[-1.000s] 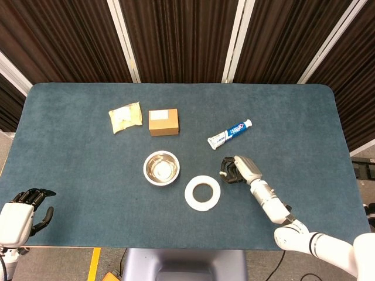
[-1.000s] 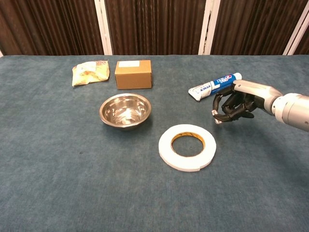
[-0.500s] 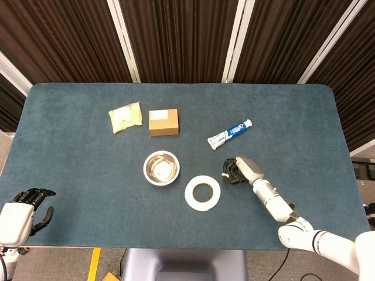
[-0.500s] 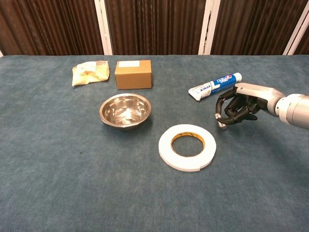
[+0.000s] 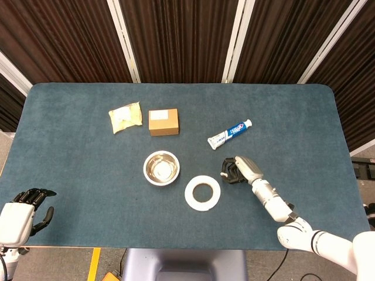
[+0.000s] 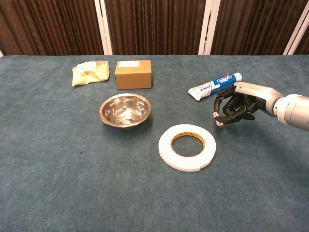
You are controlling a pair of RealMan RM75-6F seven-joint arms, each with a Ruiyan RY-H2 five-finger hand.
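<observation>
The left hand hangs off the worktop's near left corner, fingers loosely spread, holding nothing. Further right lie a steel bowl, then a white tape roll. The right hand, fingers curled in on a small white object, hovers between roll and toothpaste tube.

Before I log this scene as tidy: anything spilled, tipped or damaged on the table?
Nothing stands out. The bowl sits upright, the tape roll lies flat, the toothpaste tube and box look intact. Only the yellow packet looks crumpled.
</observation>
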